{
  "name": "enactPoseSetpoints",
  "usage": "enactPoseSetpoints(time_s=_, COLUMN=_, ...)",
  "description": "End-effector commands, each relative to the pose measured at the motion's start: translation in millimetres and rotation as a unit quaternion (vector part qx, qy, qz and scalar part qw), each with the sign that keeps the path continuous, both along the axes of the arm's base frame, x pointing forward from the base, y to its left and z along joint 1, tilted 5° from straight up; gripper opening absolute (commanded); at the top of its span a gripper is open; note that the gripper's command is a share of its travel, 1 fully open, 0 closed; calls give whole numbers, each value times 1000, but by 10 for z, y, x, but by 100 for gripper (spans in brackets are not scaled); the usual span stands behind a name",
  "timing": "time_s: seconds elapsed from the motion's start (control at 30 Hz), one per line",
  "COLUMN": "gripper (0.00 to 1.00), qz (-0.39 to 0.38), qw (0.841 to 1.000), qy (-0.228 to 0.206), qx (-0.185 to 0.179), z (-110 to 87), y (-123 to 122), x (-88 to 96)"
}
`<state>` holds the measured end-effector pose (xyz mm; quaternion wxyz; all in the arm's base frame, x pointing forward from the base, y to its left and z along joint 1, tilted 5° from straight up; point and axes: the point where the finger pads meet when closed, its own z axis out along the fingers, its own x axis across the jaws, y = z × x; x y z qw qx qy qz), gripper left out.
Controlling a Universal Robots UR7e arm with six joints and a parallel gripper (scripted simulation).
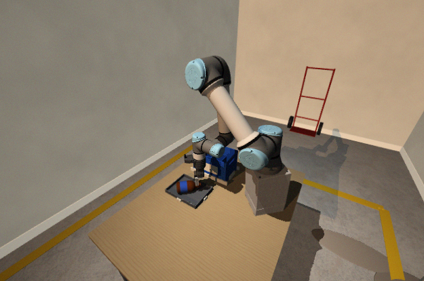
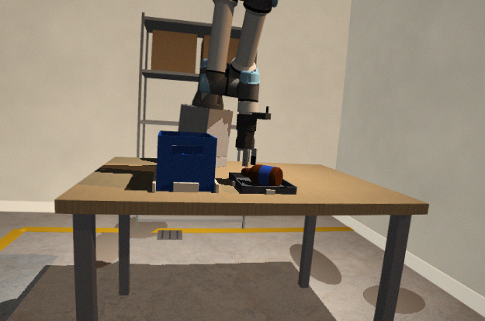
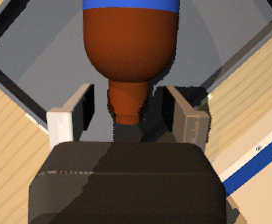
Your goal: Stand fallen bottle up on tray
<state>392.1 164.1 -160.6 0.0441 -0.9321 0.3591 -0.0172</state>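
A brown bottle (image 1: 186, 186) with a blue label lies on its side on the dark tray (image 1: 190, 193). It also shows in the exterior view (image 2: 264, 174) and in the wrist view (image 3: 131, 26). My gripper (image 3: 128, 99) points straight down at the bottle's neck end, open. The neck (image 3: 126, 102) sits between the two fingers, with gaps on both sides. In the exterior view the fingertips (image 2: 247, 158) are just above the neck. The blue crate (image 2: 186, 166) stands beside the tray.
The crate (image 1: 221, 163) stands close behind the tray, next to my wrist. The robot's grey pedestal (image 1: 268, 193) stands at the table's edge. A shelf with boxes (image 2: 175, 52) is behind the table.
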Motion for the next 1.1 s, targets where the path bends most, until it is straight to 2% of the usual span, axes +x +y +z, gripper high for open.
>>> enactPoseSetpoints(time_s=0.0, gripper=100, qz=0, qw=1000, qy=-1, qx=0, z=3, y=0, x=4)
enactPoseSetpoints(time_s=0.43, gripper=100, qz=0, qw=1000, qy=-1, qx=0, z=-29, y=2, x=6)
enactPoseSetpoints(time_s=1.07, gripper=100, qz=0, qw=1000, qy=-1, qx=0, z=-197, y=14, x=17)
